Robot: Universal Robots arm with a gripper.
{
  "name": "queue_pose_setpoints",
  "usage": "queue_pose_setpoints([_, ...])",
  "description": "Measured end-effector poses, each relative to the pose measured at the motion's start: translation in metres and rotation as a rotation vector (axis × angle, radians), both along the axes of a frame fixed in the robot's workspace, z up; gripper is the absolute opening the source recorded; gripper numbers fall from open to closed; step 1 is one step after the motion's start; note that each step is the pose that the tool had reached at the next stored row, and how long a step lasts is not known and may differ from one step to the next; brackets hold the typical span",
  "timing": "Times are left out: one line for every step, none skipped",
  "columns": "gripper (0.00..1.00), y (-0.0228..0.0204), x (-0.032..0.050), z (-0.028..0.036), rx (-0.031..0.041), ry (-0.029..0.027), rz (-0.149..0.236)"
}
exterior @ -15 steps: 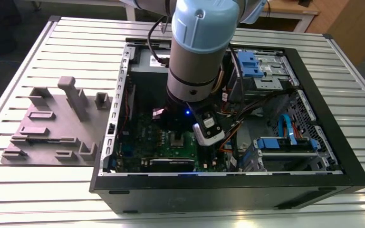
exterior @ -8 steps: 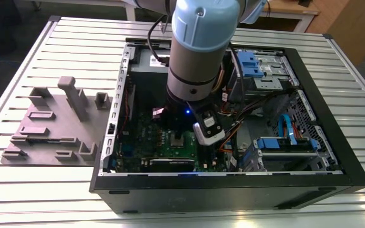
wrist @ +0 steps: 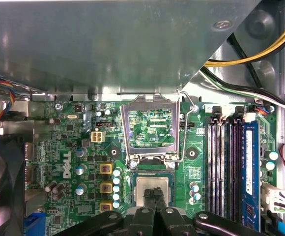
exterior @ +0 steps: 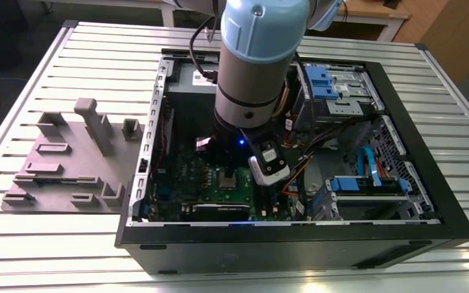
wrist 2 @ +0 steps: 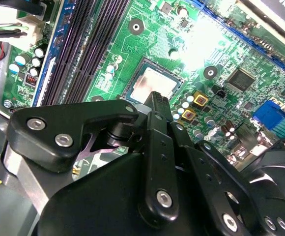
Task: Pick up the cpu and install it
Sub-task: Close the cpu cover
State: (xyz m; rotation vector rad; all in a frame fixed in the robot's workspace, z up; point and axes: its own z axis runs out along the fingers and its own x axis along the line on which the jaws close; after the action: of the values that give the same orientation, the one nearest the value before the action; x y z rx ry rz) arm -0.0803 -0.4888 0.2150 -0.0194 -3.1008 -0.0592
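While the cpu (wrist: 143,186) lies flat in its socket on the green motherboard (wrist: 73,142), your hand (wrist: 155,193) stands directly over it. The two black fingertips are pressed together and nothing is between them. In both wrist views the tips are at the cpu's silvery top, near one of its edges, but I cannot tell whether they touch the metal.

Just beside the socket, the silver retention frame (wrist: 125,132) is raised upright, and you see the green board through its open centre. Its thin wire lever (wrist: 184,129) is lifted along one side of it. The dark memory slots (wrist: 226,162) run parallel on the other side of the lever, near the cpu but apart from it.

The motherboard sits on the floor of the open black computer case (exterior: 300,244), into which the arm (exterior: 255,73) reaches from above. The case lies on its side on the slatted tabletop (exterior: 96,55), close to the edge nearest to the exterior camera. A grey parts holder (exterior: 63,165) lies between the case and the tabletop's edge at the exterior view's left.
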Motion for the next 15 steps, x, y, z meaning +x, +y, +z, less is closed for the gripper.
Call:
queue_pose_setpoints([0.11,0.0,0.0,0.0002,0.0,0.0,0.0])
queue_pose_setpoints([0.11,0.0,0.0,0.0005,-0.0002,0.0001,0.0])
queue_pose_setpoints([0.11,0.0,0.0,0.0006,-0.0001,0.0001,0.0])
queue_pose_setpoints([0.11,0.0,0.0,0.0008,-0.0001,0.0,0.0])
queue_pose_setpoints([0.11,0.0,0.0,0.001,0.0,0.0,0.0])
queue_pose_setpoints([0.11,0.0,0.0,0.0012,0.0001,0.0,0.0])
queue_pose_setpoints([0.11,0.0,0.0,0.0013,0.0001,0.0,0.0])
queue_pose_setpoints([0.11,0.0,0.0,0.0021,0.0,0.0,0.0])
queue_pose_setpoints([0.11,0.0,0.0,0.0025,0.0,0.0,0.0])
queue_pose_setpoints([0.11,0.0,0.0,0.0025,0.0,0.0001,0.0])
queue_pose_setpoints([0.11,0.0,0.0,0.0025,0.0,0.0,0.0])
queue_pose_setpoints([0.11,0.0,0.0,0.0025,0.0,0.0,0.0])
queue_pose_setpoints([0.11,0.0,0.0,0.0026,-0.0001,0.0001,0.0])
queue_pose_setpoints([0.11,0.0,0.0,0.0026,0.0,0.0,0.0])
queue_pose_setpoints([0.11,0.0,0.0,0.0026,0.0,0.0,0.0])
